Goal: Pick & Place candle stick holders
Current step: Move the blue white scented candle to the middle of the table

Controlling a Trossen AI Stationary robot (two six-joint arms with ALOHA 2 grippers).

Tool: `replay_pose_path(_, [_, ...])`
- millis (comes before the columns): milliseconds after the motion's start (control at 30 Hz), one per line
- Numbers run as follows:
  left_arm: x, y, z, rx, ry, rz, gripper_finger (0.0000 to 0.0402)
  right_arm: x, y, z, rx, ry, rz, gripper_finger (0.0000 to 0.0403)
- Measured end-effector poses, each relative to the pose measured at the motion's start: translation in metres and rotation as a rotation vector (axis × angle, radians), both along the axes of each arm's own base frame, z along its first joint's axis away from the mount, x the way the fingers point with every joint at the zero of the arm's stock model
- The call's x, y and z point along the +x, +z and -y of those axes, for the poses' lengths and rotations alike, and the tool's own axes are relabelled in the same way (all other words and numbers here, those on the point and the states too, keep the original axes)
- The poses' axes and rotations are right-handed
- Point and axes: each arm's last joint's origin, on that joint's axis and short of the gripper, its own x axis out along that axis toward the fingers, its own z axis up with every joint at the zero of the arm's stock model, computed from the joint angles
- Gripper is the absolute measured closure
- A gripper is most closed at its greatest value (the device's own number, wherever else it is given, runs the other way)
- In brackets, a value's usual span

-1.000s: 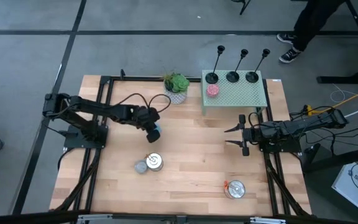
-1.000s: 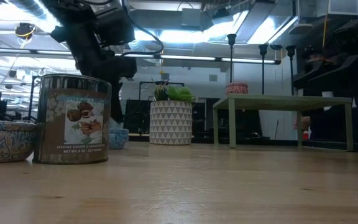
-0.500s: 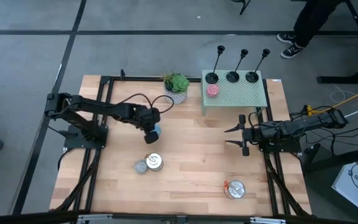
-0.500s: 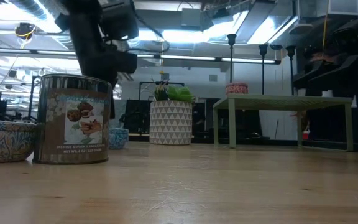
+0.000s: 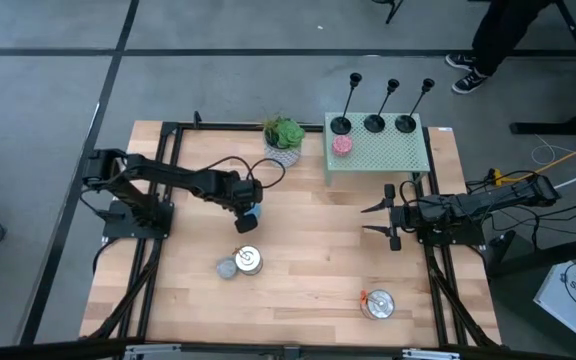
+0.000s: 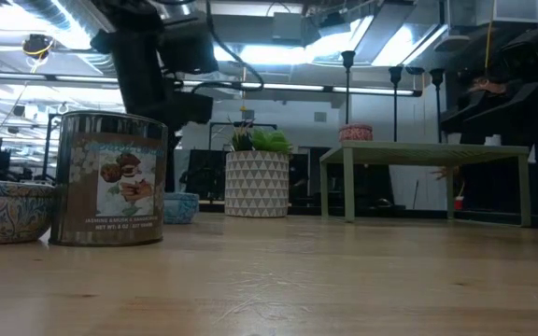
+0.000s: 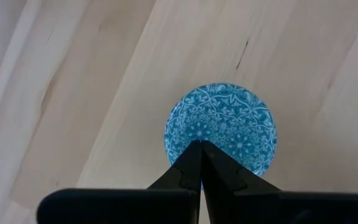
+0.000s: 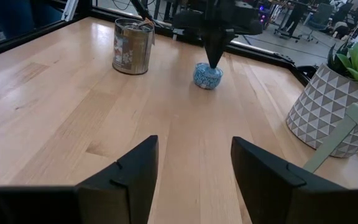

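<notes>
So the three candle stick holders [image 5: 374, 122] are all standing in a row along the far edge of the little green perforated stand [image 5: 378, 152], well away from both arms, with a pink candle [image 5: 342, 145] next to them on the same stand. Neither arm is actually on them right now. The left pincer [image 5: 249, 207] has its fingers pressed fully together and the tips are right down on a small blue patterned candle [image 7: 220, 129], which sits directly under it on the worktop [image 5: 308, 260]; looks like a poke or a rest, not a grab. The right pincer [image 5: 382, 218] hangs with its fingers apart and nothing between them, the stand just off to one side of it. My read is that no holder is in hand, so the next move needs one arm, probably the right, to swing to the stand and close on a thin stem or base without knocking its neighbours. Hard to make out: where the holders are meant to end up, and the holders' bases in the low view, where only the stems and knobs poke above the stand top. Also can't tell if the left tips truly touch the candle or sit just above it.
</notes>
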Motion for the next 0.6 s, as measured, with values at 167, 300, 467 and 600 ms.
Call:
replay_pose_path(167, [0.012, -0.008, 0.0, -0.006, -0.039, 0.057, 0.04, 0.0, 0.0, 0.0, 0.0, 0.0, 0.0, 0.0199])
replay_pose_path(300, [0.023, -0.006, -0.001, -0.031, -0.094, 0.171, 0.0399, 0.0, 0.0, 0.0, 0.0, 0.0, 0.0, 0.0199])
replay_pose_path(467, [0.029, -0.004, -0.001, -0.021, -0.121, 0.234, 0.04, 0.0, 0.0, 0.0, 0.0, 0.0, 0.0, 0.0199])
replay_pose_path(600, [0.033, -0.006, -0.001, -0.015, -0.122, 0.265, 0.0399, 0.0, 0.0, 0.0, 0.0, 0.0, 0.0, 0.0199])
